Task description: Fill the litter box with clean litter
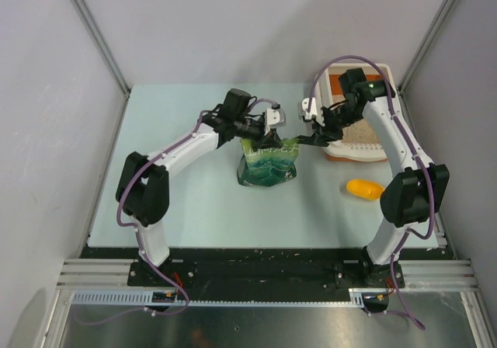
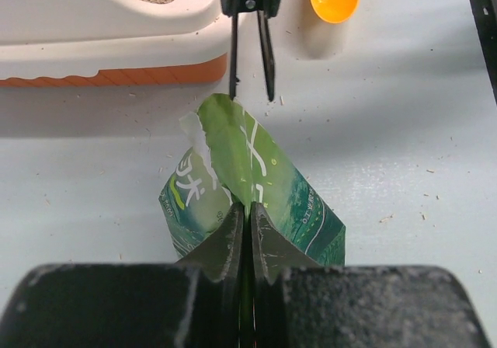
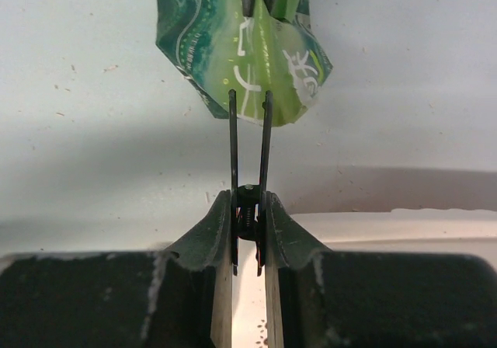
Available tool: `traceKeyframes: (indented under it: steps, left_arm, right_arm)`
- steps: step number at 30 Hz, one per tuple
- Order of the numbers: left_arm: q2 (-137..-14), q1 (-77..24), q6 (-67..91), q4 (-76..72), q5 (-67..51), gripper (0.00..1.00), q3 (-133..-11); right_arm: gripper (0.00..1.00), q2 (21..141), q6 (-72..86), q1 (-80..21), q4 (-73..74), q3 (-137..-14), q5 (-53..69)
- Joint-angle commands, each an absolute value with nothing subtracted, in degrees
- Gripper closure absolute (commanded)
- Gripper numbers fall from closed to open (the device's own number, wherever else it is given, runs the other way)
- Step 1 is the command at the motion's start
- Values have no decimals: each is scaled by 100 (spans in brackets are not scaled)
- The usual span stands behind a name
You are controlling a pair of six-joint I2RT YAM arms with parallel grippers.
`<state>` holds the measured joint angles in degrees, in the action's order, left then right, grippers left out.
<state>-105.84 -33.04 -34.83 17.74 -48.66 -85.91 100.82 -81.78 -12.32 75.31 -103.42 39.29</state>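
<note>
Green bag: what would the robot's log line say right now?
left gripper: shut on green bag | right gripper: open at bag's edge | litter box: partly filled

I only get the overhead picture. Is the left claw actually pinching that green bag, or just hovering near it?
Observer: Its own wrist camera shows the left gripper closed on the top edge of the green bag.
Visitor: And the right claw?
Observer: The right gripper has its thin fingers slightly apart at the bag's opposite end. I can't tell whether they touch it.
Visitor: Is the table tidy?
Observer: No. Small grains lie scattered on the table near the litter box.
</note>
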Motion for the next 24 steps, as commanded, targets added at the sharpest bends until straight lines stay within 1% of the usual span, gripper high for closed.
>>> traceKeyframes:
  steps: [1, 16, 21, 24]
  left_arm:
    - [-10389, -3428, -3735, 1793, -4869, 93, -8508]
    - [-10257, -3436, -3911, 1723, -4729, 93, -8438]
    - [-10274, -3437, -3902, 1670, -4615, 93, -8429]
    - [-10283, -3437, -3885, 1626, -4632, 93, -8437]
  right_arm:
    - [100, 10090, -8253, -1301, 7163, -10547, 3666]
    - [100, 10520, -8850, -1512, 7462, -10907, 3279]
    - [100, 10705, -9053, -1556, 7944, -11153, 3348]
    - [100, 10723, -9000, -1634, 7980, -11084, 3279]
